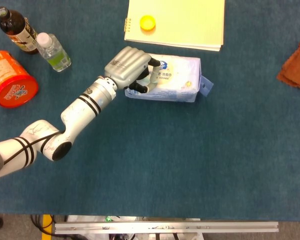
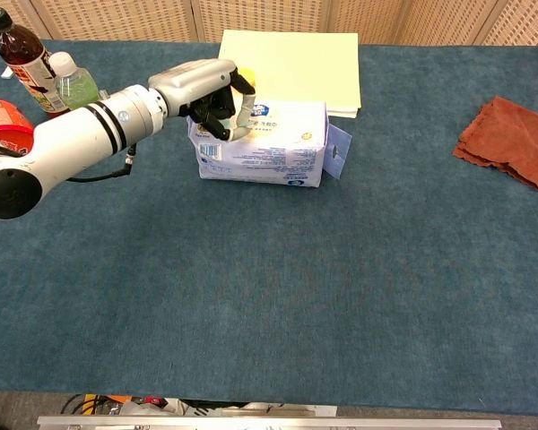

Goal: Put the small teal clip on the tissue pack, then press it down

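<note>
My left hand (image 1: pixel 128 71) is over the left end of the tissue pack (image 1: pixel 172 80), fingers (image 2: pixel 243 113) curled down onto its top face. The right hand is nowhere in either view, so this job is all on the left arm. The pack lies with its long axis running left to right across the table, just near of the yellow pad (image 1: pixel 182 20), and my hand comes in from the near left, roughly along that axis. The teal clip? I cannot pick it out cleanly; there is something pale under my fingertips in the chest view, but whether I am pinching the clip or only resting on the wrapper, I cannot tell. My guess is the clip sits right under the fingers on the pack's left top. If so, the press goes straight down from here, no sideways reach needed. The pack looks soft, so pushing near its end could tip or squash it.
</note>
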